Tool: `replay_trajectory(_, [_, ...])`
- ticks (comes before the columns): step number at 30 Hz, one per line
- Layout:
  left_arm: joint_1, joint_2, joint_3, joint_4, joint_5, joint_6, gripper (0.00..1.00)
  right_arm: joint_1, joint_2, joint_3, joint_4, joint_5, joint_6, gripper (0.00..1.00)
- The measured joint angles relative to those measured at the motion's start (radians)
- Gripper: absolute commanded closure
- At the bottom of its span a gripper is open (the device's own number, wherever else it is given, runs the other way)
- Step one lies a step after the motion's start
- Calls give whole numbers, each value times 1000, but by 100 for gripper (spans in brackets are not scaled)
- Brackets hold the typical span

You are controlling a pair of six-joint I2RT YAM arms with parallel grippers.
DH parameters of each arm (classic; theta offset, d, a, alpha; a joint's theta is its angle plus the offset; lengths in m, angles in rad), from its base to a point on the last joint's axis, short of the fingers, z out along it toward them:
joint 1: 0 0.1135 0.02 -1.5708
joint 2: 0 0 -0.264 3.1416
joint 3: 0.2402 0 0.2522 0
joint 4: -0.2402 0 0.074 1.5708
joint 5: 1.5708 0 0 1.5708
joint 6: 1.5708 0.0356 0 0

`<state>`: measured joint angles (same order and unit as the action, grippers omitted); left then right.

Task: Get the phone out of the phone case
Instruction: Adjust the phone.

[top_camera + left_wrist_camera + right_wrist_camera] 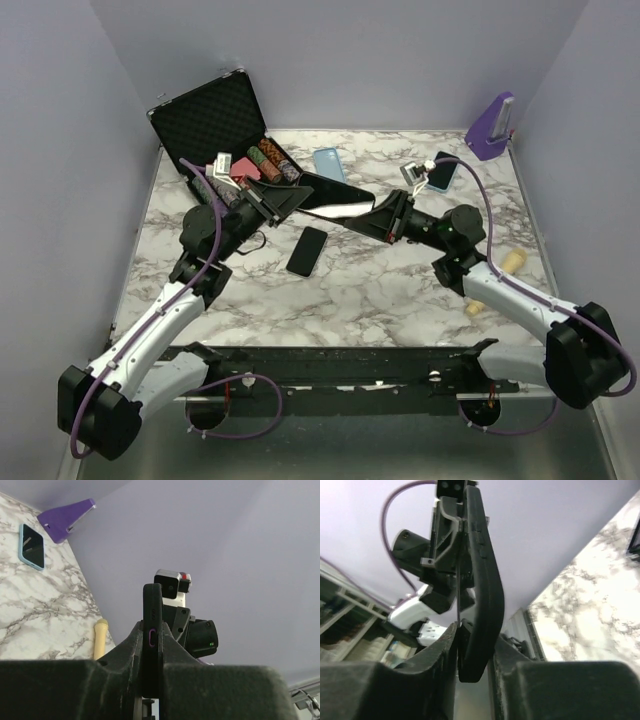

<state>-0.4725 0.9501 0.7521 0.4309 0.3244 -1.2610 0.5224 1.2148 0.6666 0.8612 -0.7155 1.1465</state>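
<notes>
A black phone case (335,192) hangs above the table between my two grippers. My left gripper (283,200) is shut on its left end. In the left wrist view the case (151,615) stands edge-on between the fingers, a purple-ringed port showing, with the gripper (151,632) clamped on both sides. My right gripper (378,214) holds the other end. In the right wrist view the case (484,575) bows in a curve, its tip pinched in the gripper (475,647). I cannot make out the phone inside the case.
A bare black phone (308,250) lies flat below the held case. A blue case (328,163) and a phone in a blue case (441,172) lie further back. An open black box (212,120) of chips stands back left, a purple stand (490,128) back right, and wooden pegs (512,262) on the right.
</notes>
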Motion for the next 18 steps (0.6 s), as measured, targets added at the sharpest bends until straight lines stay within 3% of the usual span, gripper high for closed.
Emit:
replay_trajectory(2, [1, -9, -22, 32, 2, -13, 100, 0, 6, 2, 35, -12, 35, 96])
replay_trajectory(6, [6, -36, -34, 72, 20, 8, 97, 6, 35, 17, 88, -43, 82, 99])
replay_trajectory(14, [11, -45, 34, -88, 127, 157, 41, -24, 45, 28, 133, -105, 46, 99])
replay_trajectory(18, [30, -41, 33, -160, 216, 196, 28, -38, 45, 28, 130, -107, 5, 99])
